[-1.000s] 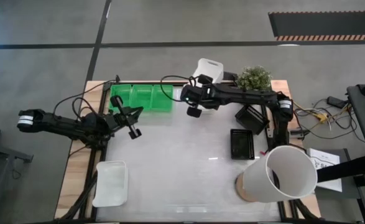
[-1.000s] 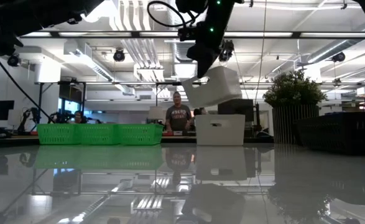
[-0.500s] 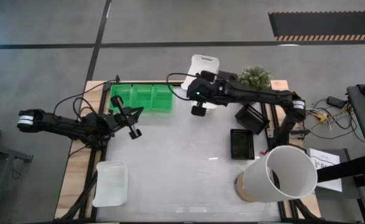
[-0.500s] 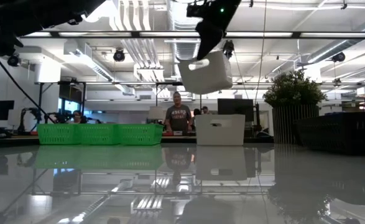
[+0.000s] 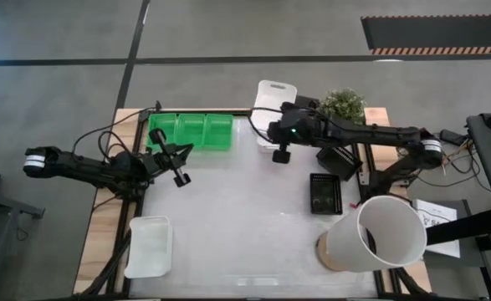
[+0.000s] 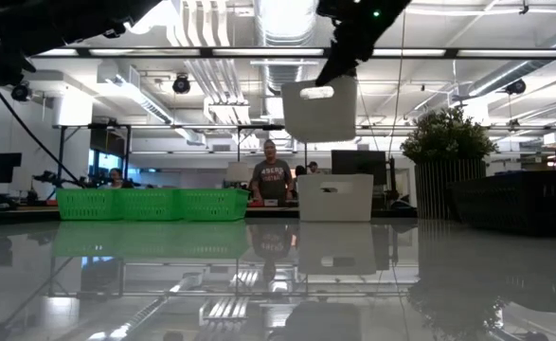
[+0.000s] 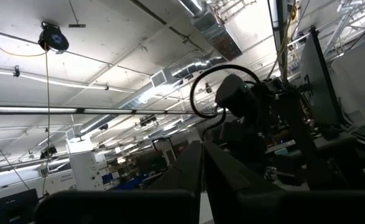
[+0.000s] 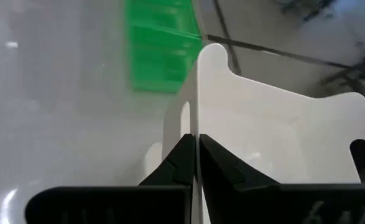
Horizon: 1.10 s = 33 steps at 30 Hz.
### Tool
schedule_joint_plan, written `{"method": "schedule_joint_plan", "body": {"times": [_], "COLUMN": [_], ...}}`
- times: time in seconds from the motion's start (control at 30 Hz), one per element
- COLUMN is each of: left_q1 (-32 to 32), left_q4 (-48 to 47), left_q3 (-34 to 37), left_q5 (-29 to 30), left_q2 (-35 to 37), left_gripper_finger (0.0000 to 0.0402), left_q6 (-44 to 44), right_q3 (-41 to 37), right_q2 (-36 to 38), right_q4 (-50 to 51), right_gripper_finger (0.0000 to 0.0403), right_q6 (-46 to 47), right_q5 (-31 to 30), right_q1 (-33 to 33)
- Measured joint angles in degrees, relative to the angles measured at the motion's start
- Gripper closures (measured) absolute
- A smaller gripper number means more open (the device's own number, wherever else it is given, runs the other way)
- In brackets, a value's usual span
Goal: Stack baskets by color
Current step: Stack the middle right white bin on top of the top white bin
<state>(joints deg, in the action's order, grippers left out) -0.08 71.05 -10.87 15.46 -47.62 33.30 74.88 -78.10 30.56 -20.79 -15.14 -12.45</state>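
Dominating the lower right of the overhead frame, a large white cylinder stands upright on the table, its open mouth facing up toward the camera. Along the table's upper left edge sits a row of bright green baskets, seen in the level view as a low green band at left. A translucent white basket rests at the lower left, while two black mesh baskets occupy the right side, one tilted beside the right arm, one flat just below it. Near the top centre, the right gripper pinches the rim of another white basket, holding it aloft over a third white basket standing on the table. The left gripper hovers at centre left, fingers pressed together on nothing. A potted plant stands at the upper right.
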Motion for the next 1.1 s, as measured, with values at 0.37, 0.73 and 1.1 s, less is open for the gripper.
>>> {"method": "schedule_joint_plan", "body": {"times": [0.37, 0.73, 1.1], "left_q1": [0.0, 0.0, 0.0], "left_q4": [0.0, 0.0, 0.1], "left_q3": [0.0, 0.0, -0.3], "left_q5": [0.0, 0.0, 0.0], "left_q2": [0.0, -0.1, -0.4], "left_gripper_finger": [0.0402, 0.0402, 0.0402], "left_q6": [0.0, 0.0, 0.0], "right_q3": [-12.0, -18.8, -18.9], "right_q2": [9.3, 10.3, 9.7], "right_q4": [-8.3, -16.3, -16.3], "right_gripper_finger": [0.0394, 0.0394, 0.0394], "right_q6": [-1.4, -5.6, -9.8], "right_q5": [2.1, 2.1, 2.5], "right_q1": [-2.3, -3.5, -5.2]}}
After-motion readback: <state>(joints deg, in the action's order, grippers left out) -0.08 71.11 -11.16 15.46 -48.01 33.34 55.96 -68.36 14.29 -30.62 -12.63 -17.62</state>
